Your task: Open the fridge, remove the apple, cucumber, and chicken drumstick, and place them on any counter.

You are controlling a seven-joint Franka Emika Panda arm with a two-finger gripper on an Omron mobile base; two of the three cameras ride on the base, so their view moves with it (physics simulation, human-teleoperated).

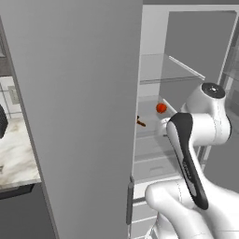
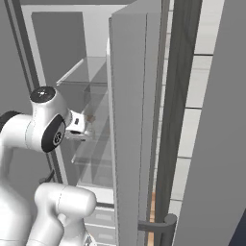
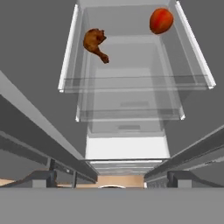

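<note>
On the glass shelf [image 3: 131,83] inside the tall light-grey fridge [image 1: 74,102], whose doors already stand open, we find two of our targets: the small round red-orange apple [image 3: 161,21] sits toward one back corner of that shelf, and the brown-orange, club-shaped chicken drumstick [image 3: 95,42] lies toward the other, well apart from it. In the left base view the same apple [image 1: 161,108] shows as a small ball on the shelf, with a sliver of the drumstick [image 1: 140,123] peeking past the door's edge. We cannot make out the cucumber anywhere.

Our two-finger gripper [image 2: 80,126] is released, its jaws spread wide and empty, with the white arm reaching in toward the shelf. We judge the step in hand to be the approach for a first pick. To do it well, we should choose one item, centre it between the tips, and come in above the shelf's front lip.

The apple looks smooth and evenly round, so it may roll if nudged; we would close across its widest part. The drumstick is knobbly and lopsided, thick at one end and thin at the other, and we judge the thick end the surer hold. Around them the shelf is clear glass with pale edging, and the fridge's interior side walls are plain dark grey.
</note>
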